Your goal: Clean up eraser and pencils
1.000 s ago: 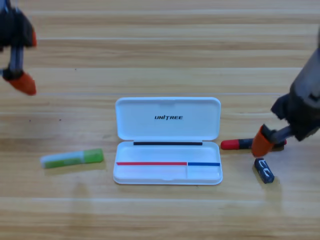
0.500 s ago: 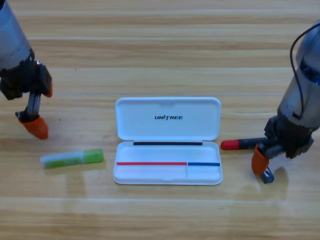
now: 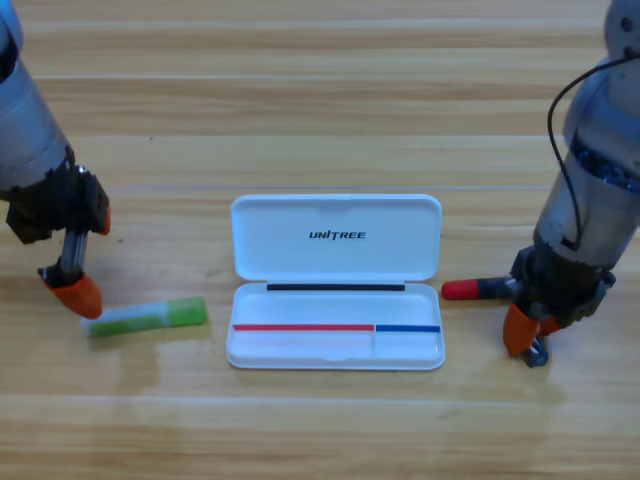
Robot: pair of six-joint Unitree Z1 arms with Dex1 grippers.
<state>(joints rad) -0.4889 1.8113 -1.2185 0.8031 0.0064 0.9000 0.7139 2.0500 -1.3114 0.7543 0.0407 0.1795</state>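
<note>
Your right gripper (image 3: pixel 527 338) points down over the eraser (image 3: pixel 537 355) near the surface's right edge, beside the red-capped pencil (image 3: pixel 475 289), while your left gripper (image 3: pixel 75 292) hovers over the green-ended pencil (image 3: pixel 146 317) left of the open white case (image 3: pixel 335 235); the left gripper's fingers are open.

Stood either side of the white case (image 3: pixel 336 283): two arms in smooth grey casing, ending in boxy black housings. Carried blunt orange jaws below: left gripper (image 3: pixel 76 293) on a thin dark stem, right gripper (image 3: pixel 524 331) under a bulkier black block. Trailed a thin black cable in a loop off the right arm.
</note>
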